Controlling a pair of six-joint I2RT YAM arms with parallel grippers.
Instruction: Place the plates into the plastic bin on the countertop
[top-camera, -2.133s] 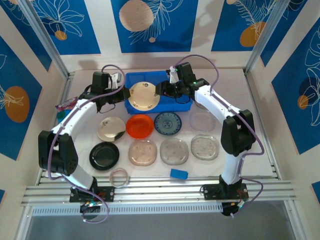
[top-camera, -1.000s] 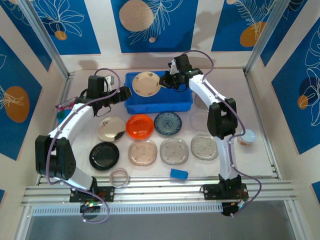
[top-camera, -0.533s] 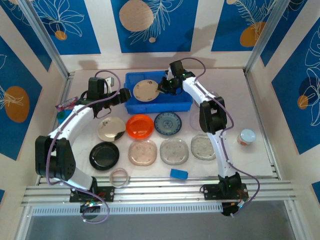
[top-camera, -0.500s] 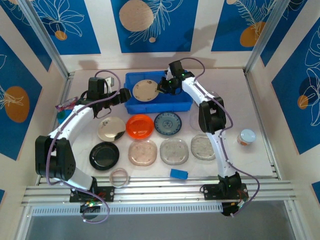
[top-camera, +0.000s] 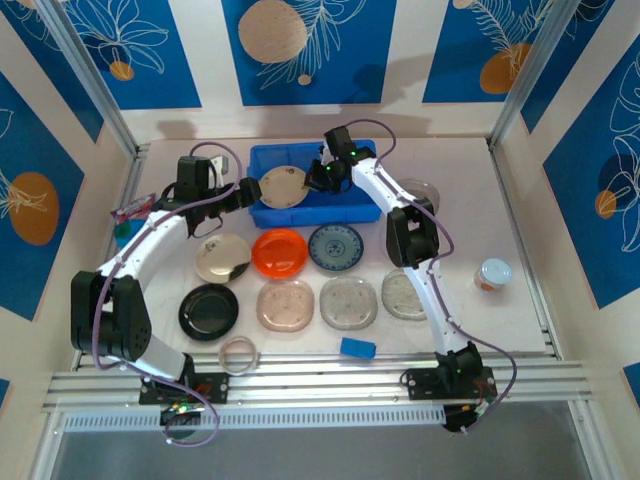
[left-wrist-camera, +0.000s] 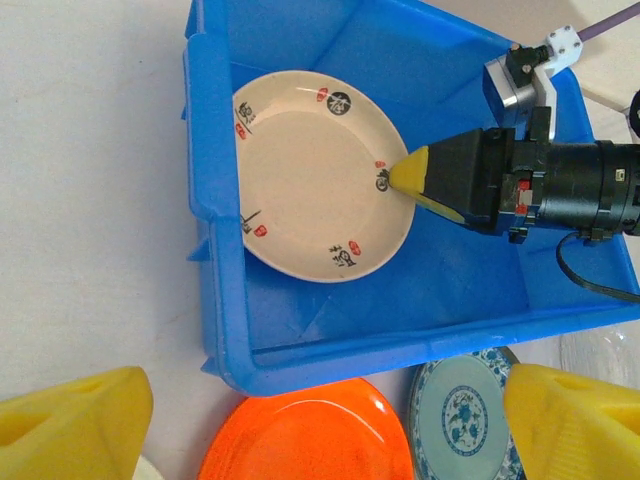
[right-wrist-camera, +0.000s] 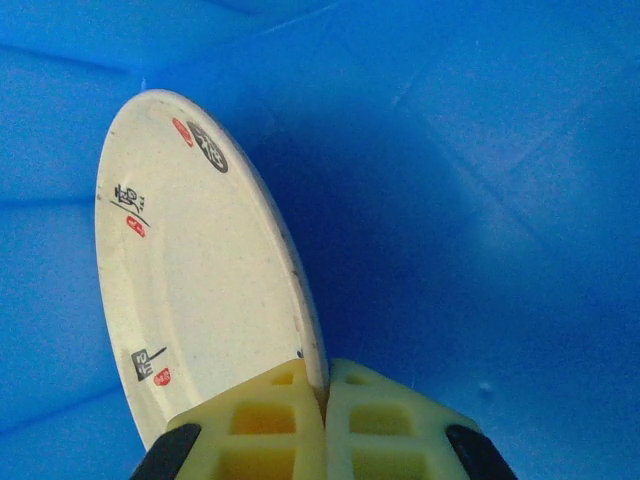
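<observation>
The beige plate (top-camera: 283, 187) with small red and black marks sits tilted over the left half of the blue plastic bin (top-camera: 362, 212). My right gripper (top-camera: 318, 178) is shut on its right rim. In the right wrist view the yellow fingers (right-wrist-camera: 262, 425) pinch the plate's edge (right-wrist-camera: 200, 280) above the bin floor (right-wrist-camera: 480, 200). My left gripper (top-camera: 245, 192) hangs open and empty just outside the bin's left wall (left-wrist-camera: 200, 200). From the left wrist the plate (left-wrist-camera: 315, 190) and the right gripper (left-wrist-camera: 410, 175) show inside the bin.
On the countertop (top-camera: 520, 230) in front of the bin lie cream (top-camera: 222, 257), orange (top-camera: 279, 252), blue-white (top-camera: 335, 246), black (top-camera: 209, 311) and several clear plates (top-camera: 348, 302). A translucent ring (top-camera: 239, 352), a blue block (top-camera: 357, 347) and a small jar (top-camera: 490, 273) lie nearby.
My right gripper has carried the beige plate leftward and lower into the bin's left half. The left arm has stayed almost still beside the bin.
</observation>
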